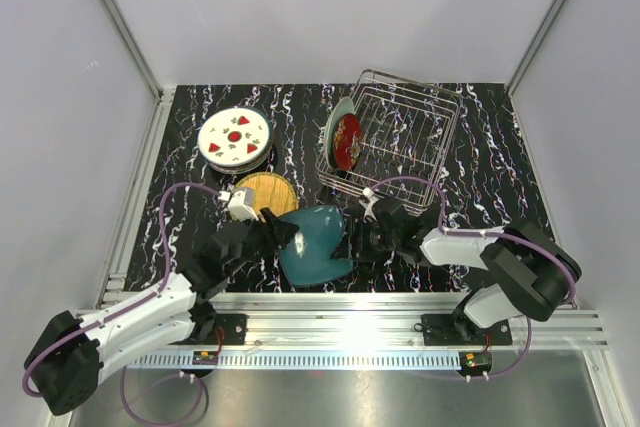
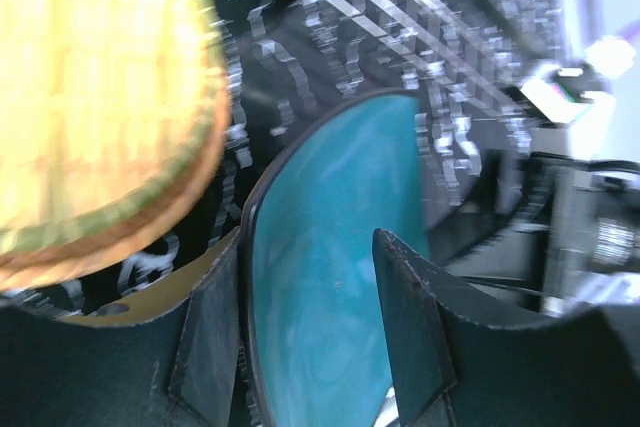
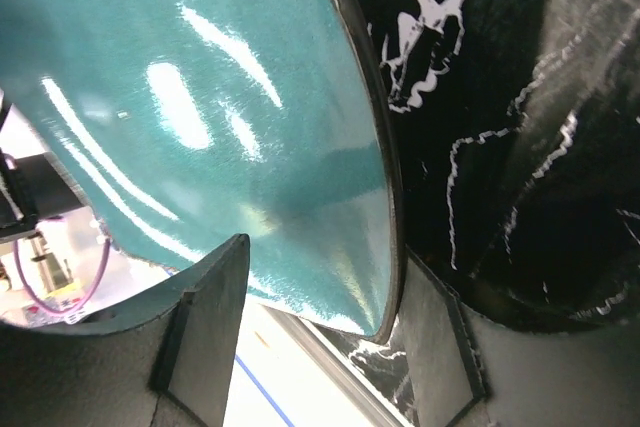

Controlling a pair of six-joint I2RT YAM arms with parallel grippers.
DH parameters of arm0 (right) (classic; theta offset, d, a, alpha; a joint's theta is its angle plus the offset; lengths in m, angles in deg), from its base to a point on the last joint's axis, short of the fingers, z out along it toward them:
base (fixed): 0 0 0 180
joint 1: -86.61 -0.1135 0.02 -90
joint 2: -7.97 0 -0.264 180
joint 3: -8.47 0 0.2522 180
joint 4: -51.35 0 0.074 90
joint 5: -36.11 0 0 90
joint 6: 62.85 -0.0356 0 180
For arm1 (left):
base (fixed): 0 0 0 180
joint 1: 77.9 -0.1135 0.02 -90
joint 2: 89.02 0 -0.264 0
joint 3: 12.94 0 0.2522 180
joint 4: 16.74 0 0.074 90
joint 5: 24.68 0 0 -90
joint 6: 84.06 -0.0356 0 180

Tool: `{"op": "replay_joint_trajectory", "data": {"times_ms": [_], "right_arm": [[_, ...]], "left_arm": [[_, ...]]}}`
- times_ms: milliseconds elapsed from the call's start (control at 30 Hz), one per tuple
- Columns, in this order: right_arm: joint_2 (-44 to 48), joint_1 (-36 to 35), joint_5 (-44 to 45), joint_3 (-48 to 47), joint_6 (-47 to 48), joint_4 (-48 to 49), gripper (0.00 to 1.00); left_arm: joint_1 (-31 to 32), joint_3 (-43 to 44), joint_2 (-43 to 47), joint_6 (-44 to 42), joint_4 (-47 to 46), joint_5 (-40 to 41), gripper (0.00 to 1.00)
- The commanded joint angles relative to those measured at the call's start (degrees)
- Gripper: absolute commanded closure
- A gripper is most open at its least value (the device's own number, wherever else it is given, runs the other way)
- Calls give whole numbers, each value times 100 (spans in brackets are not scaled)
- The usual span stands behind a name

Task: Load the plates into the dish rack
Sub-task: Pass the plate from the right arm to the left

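A dark teal plate [image 1: 315,242] stands tilted near the table's front, between my two grippers. My left gripper [image 1: 283,232] straddles its left rim. In the left wrist view the teal plate [image 2: 330,197] has its rim against one finger [image 2: 210,337], and the other finger [image 2: 415,337] stands off its face, so the left gripper [image 2: 310,247] is open. My right gripper [image 1: 352,235] straddles the opposite rim. In the right wrist view the teal plate [image 3: 200,97] lies along one finger [image 3: 440,347], and the right gripper [image 3: 325,257] is open. The dish rack [image 1: 420,112] holds a red plate [image 1: 347,140] and a mint-green plate [image 1: 338,119].
An orange-tan plate [image 1: 268,192] lies flat just behind my left gripper and also fills the upper left of the left wrist view [image 2: 90,97]. A white strawberry plate [image 1: 235,137] tops a stack at the back left. A metal rail [image 1: 330,302] runs along the near edge.
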Motion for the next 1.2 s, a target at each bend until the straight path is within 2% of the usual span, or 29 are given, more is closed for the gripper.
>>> {"op": "replay_joint_trajectory", "data": {"times_ms": [0,133,333,433,467,667,800,833,1167], "right_arm": [[-415,-48,-115,19,69,467,35],[-380,57,-221,19,60,529,36],[-125,163,-397,-33,112,476,36],[95,180,-371,-42,173,310,36],[191,198,-362,-42,191,213,36],[560,259,-344,19,209,72,36],[789,295,-336,-25,235,-139,33],[842,303,-327,-51,262,-191,29],[1264,391,218,-86,657,-921,13]], "left_arm": [[439,118,-9,274,-1118,-1680,49],[527,188,-193,230,-1188,-1795,54],[966,495,-501,-42,-873,-1435,60],[1072,671,-563,-200,-583,-1267,66],[1081,776,-571,-227,-382,-1137,73],[1098,979,-650,-464,85,-968,84],[1116,1146,-756,-552,288,-872,97],[1116,1198,-765,-569,419,-837,100],[1116,2015,-352,-526,1615,524,100]]}}
